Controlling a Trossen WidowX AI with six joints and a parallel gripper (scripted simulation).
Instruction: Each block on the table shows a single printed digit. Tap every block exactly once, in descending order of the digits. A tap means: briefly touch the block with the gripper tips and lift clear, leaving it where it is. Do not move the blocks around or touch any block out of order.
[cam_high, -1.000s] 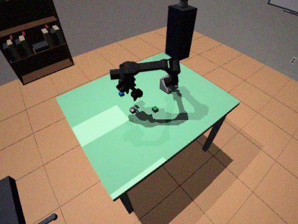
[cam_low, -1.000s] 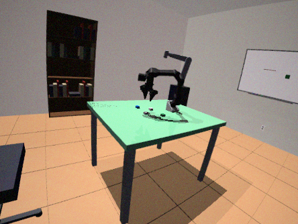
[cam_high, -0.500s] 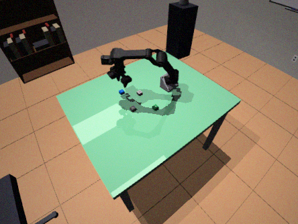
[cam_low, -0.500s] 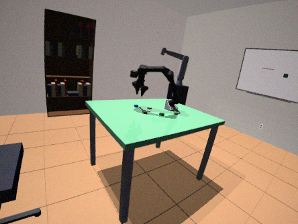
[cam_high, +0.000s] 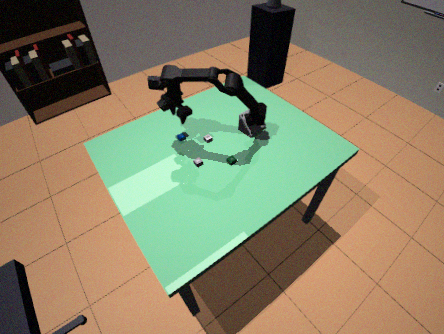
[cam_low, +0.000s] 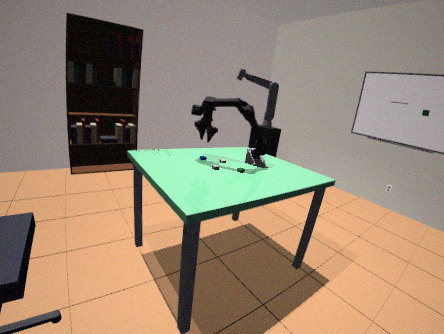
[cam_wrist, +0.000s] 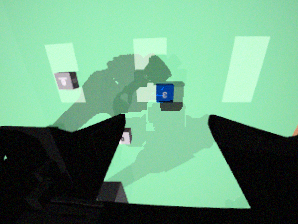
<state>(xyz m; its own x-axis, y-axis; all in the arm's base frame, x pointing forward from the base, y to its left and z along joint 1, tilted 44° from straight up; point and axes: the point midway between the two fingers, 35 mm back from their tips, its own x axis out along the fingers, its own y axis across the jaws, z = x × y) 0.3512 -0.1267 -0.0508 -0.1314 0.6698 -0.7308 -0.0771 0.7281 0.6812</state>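
Observation:
My gripper (cam_high: 178, 117) (cam_low: 205, 139) (cam_wrist: 166, 118) is open and empty, pointing down well above the table. The blue block (cam_high: 181, 136) (cam_low: 202, 158) (cam_wrist: 163, 93) shows an upside-down 3 and lies below the gripper, ahead of the gap between the fingertips in the wrist view. A white block (cam_high: 208, 138) (cam_low: 222, 161) (cam_wrist: 128, 136) is partly hidden by the left finger there; its digit looks like 0. A pale pinkish-grey block (cam_high: 198, 161) (cam_low: 215, 167) (cam_wrist: 64, 80) has an unclear digit. The green block (cam_high: 231, 160) (cam_low: 241, 170) is outside the wrist view.
The blocks lie apart on the green table (cam_high: 280, 185) (cam_low: 165, 175). The arm's base (cam_high: 253, 122) (cam_low: 255, 158) stands on the table to the right of the blue and white blocks in the top and exterior views. Arm shadows and bright light patches cross the table top.

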